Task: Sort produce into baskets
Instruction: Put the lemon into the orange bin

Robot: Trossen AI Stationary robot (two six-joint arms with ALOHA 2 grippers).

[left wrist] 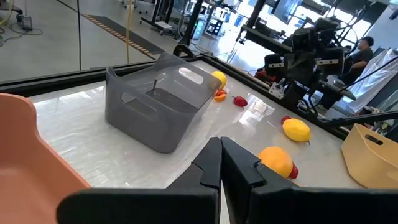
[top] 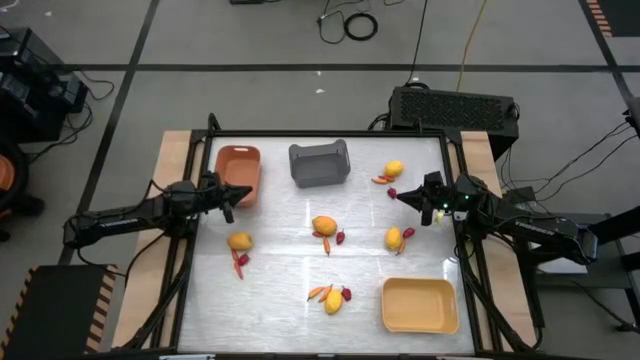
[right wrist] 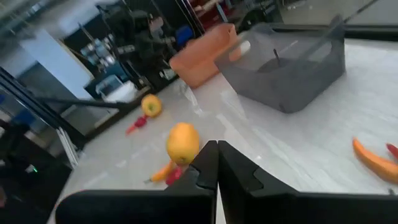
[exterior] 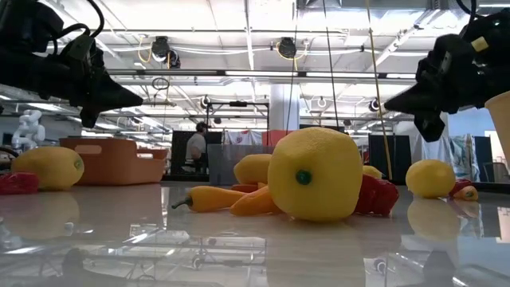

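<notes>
Nothing had been sorted yet: all three baskets looked empty. I took the grey basket (top: pixel 319 163) at the far middle of the table as my marker. The orange basket (top: pixel 238 173) sat just to its left, and the yellow basket (top: pixel 420 305) lay well away at the near right corner.

The produce was scattered in small clusters. A yellow fruit (top: pixel 394 169) with a pepper and a berry lay just right of the grey basket. Another fruit (top: pixel 324 226) with a pepper and berry sat in front of it, a third group (top: pixel 333 300) nearer still, one fruit (top: pixel 240 241) with red bits off to the near left, and one (top: pixel 394 238) to the near right.

The left gripper (top: pixel 229 202) hovered just beside the orange basket, fingers pressed together and holding nothing. The right gripper (top: pixel 404 196) hung to the right of the grey basket, near the fruit there, also closed tight and empty.

The risk, as I judged it, lay in those clusters. Fingers closing on a fruit could nudge the pepper or berry lying against it, and a round berry or fruit could roll off across the glossy tabletop. Coming down with the fingers unopened would only knock a piece aside.
</notes>
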